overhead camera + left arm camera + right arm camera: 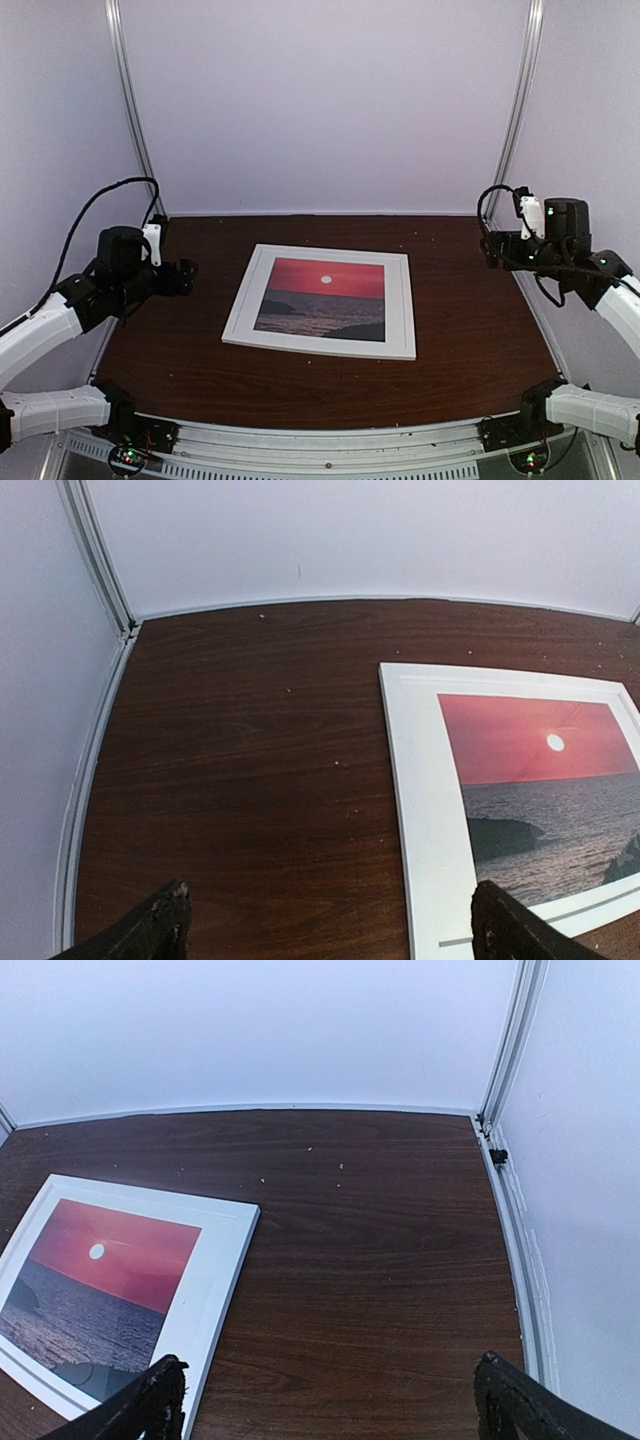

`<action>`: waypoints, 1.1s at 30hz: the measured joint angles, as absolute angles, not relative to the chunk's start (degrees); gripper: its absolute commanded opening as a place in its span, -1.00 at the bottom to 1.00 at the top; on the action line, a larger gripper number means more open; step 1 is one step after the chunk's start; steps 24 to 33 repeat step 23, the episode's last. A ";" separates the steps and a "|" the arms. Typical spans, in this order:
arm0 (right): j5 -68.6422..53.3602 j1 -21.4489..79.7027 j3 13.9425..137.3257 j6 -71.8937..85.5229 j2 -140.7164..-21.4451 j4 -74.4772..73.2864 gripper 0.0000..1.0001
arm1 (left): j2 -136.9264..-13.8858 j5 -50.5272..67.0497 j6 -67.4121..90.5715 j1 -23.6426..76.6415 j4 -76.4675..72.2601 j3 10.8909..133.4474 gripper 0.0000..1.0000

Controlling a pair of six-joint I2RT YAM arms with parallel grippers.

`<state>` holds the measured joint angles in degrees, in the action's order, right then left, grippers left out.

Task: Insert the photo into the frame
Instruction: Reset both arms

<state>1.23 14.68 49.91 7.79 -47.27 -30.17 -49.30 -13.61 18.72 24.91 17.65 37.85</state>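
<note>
On dark wood table (480, 335), white frame (243, 300) lying flat near centre, photo (322, 300) of red sunset showing within its white border, left gripper (332, 925) off frame's left side, jaws wide apart, holding nothing, right gripper (332, 1398) well right of frame, jaws wide, empty

- The frame (243, 302) lies flat mid-table, the one low obstacle under my reach.
- Open table (480, 310) on either side of it, out to the side walls (50, 120).
- Behind it, a strip before the back wall (320, 100) seems passable.
</note>
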 measured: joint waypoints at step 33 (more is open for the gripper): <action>1.58 14.68 49.21 7.66 -47.53 -28.47 0.99 | -48.27 -13.69 19.03 24.91 18.02 37.85 0.95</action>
